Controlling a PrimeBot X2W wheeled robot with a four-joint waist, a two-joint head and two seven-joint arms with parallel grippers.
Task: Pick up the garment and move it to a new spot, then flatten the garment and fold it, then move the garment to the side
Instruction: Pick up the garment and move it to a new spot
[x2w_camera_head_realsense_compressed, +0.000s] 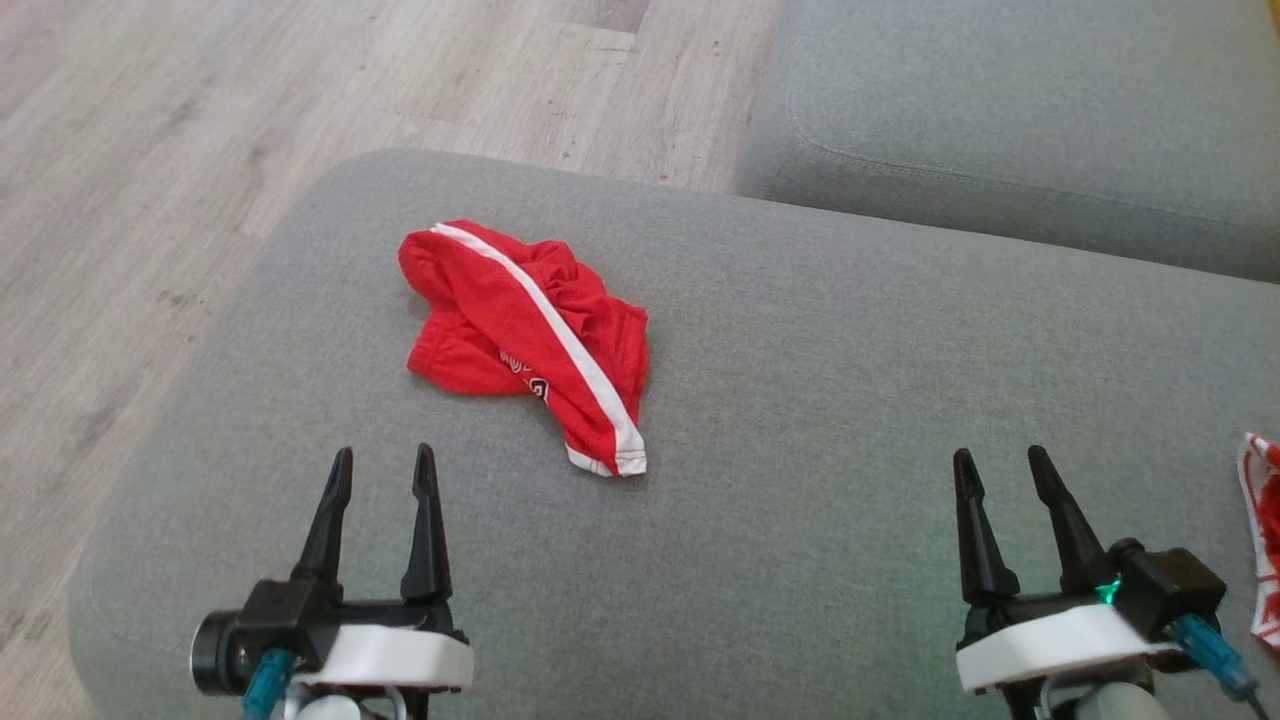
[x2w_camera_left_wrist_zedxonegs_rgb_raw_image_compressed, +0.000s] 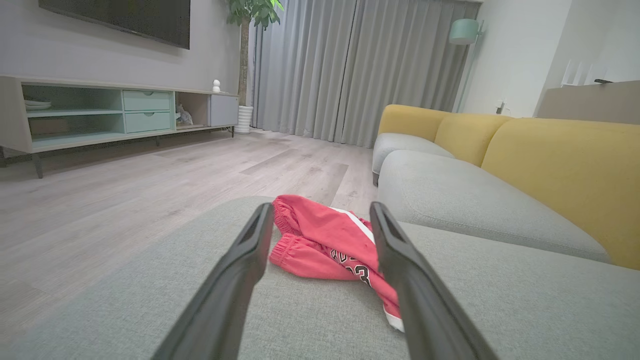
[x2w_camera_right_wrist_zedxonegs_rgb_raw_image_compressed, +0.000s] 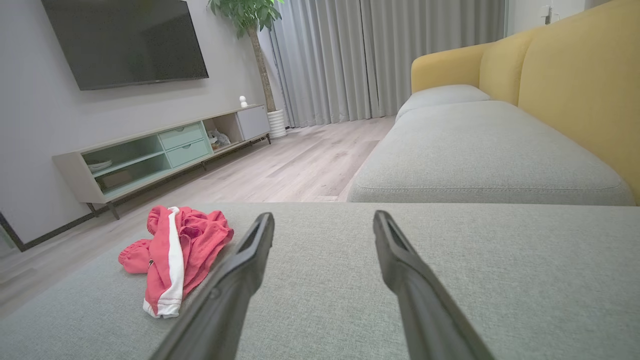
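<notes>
garment (x2w_camera_head_realsense_compressed: 530, 335): red, crumpled on sofa seat (x2w_camera_head_realsense_compressed: 800, 520), just far of left claw (x2w_camera_head_realsense_compressed: 385, 452), well left of right claw (x2w_camera_head_realsense_compressed: 1001, 453) | both claws: spread, empty | handling: likely light, limp, bunches easily | grab: near hem corner (x2w_camera_head_realsense_compressed: 622, 458) by white stripe (x2w_camera_head_realsense_compressed: 560, 335), not the heap's middle

left gripper (x2w_camera_head_realsense_compressed: 385, 452), right gripper (x2w_camera_head_realsense_compressed: 1000, 452), tapered black fingers (x2w_camera_head_realsense_compressed: 428, 540), white shells (x2w_camera_head_realsense_compressed: 400, 655), teal plugs (x2w_camera_head_realsense_compressed: 265, 685) beside shells, green LED (x2w_camera_head_realsense_compressed: 1106, 592) on right shell

Surface: grey fabric cushion (x2w_camera_head_realsense_compressed: 800, 480)
On it: crumpled red garment (x2w_camera_head_realsense_compressed: 530, 340) lay left of centre; red-white cloth (x2w_camera_head_realsense_compressed: 1262, 530) lay at right edge
</notes>
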